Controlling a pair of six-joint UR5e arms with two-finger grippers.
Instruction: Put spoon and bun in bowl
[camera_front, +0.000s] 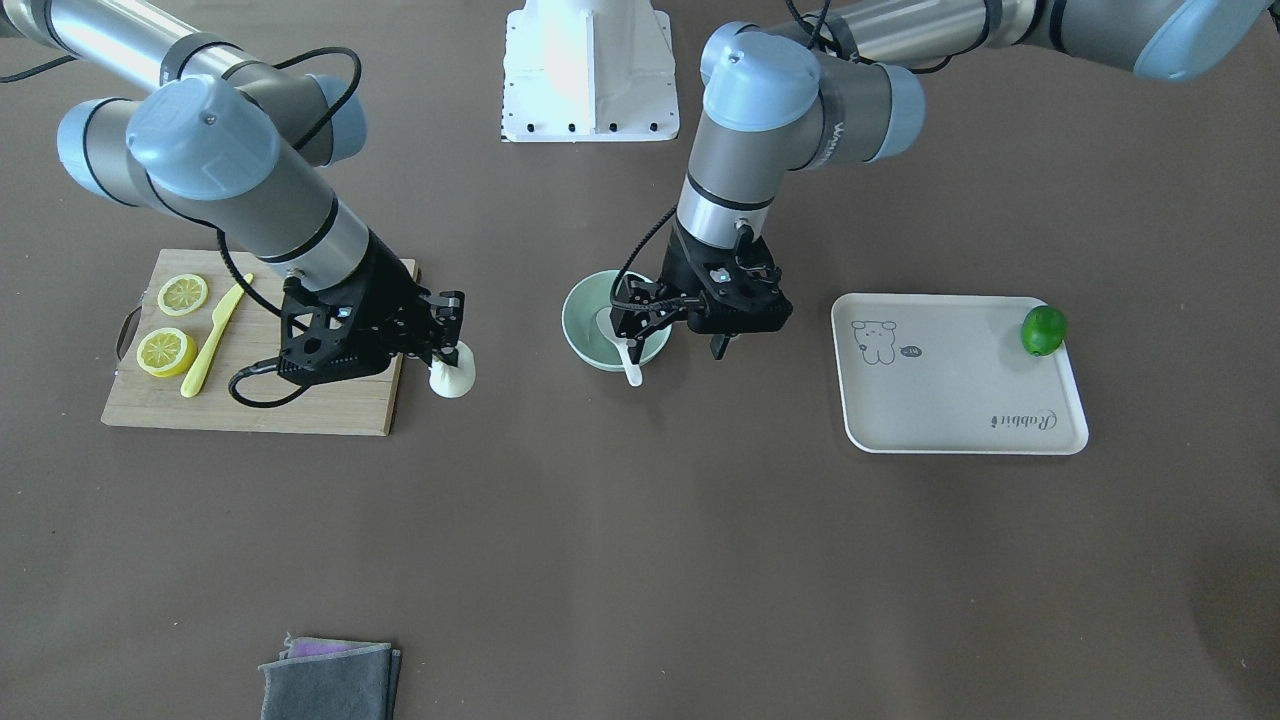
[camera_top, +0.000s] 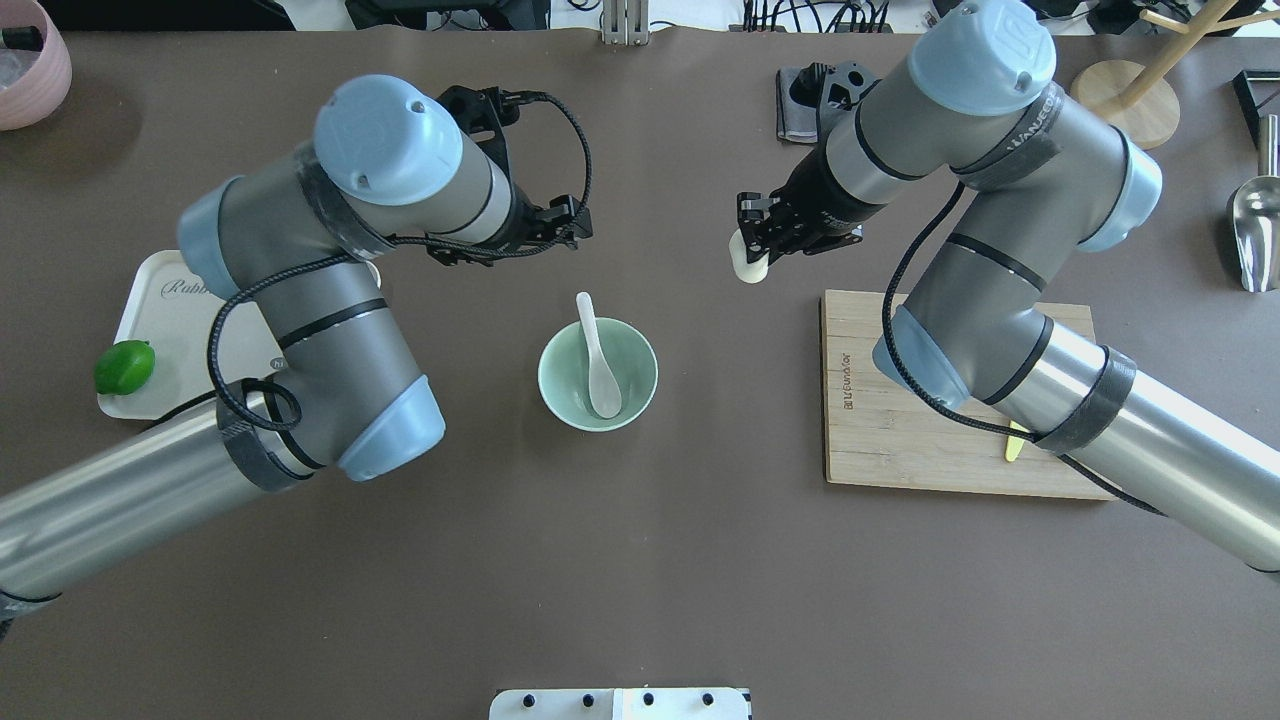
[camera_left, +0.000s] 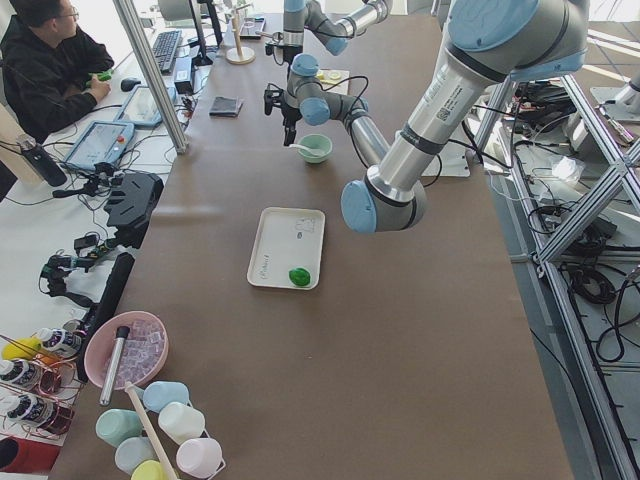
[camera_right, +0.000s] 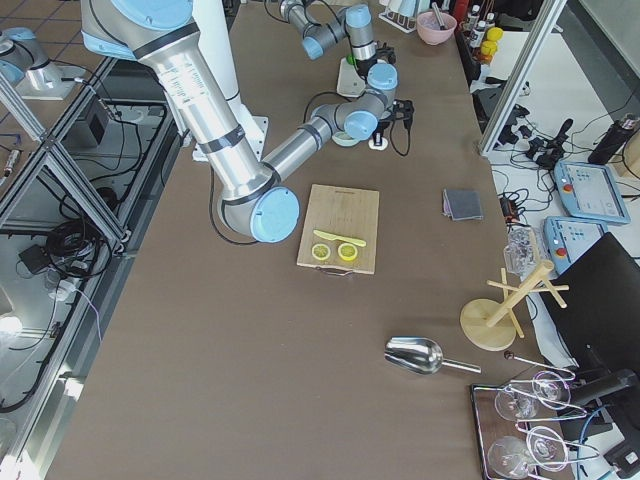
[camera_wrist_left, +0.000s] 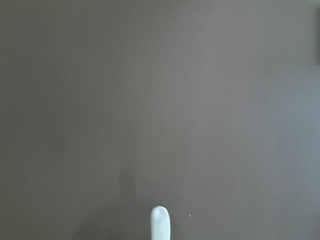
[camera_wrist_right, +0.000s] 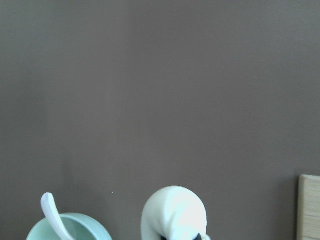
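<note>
The pale mint-green bowl (camera_front: 590, 340) (camera_top: 560, 385) stands mid-table. The white spoon (camera_top: 600, 360) (camera_front: 631, 367) lies in it, scoop down and handle resting on the rim, pointing away from the robot. My left gripper (camera_front: 640, 328) (camera_top: 565, 228) hovers above the handle end, open and empty. Only the handle tip (camera_wrist_left: 160, 223) shows in the left wrist view. My right gripper (camera_front: 447, 358) (camera_top: 757, 245) is shut on the cream-white bun (camera_front: 452, 378) (camera_top: 749, 265) (camera_wrist_right: 173, 214). It holds the bun above the table between the cutting board and the bowl.
A wooden cutting board (camera_front: 300, 410) (camera_top: 900, 450) holds two lemon slices (camera_front: 167, 351) and a yellow knife (camera_front: 212, 342). A beige tray (camera_front: 950, 400) (camera_top: 165, 305) carries a green lime (camera_front: 1043, 330) (camera_top: 125, 367). A grey cloth (camera_front: 330, 680) lies near the operators' edge.
</note>
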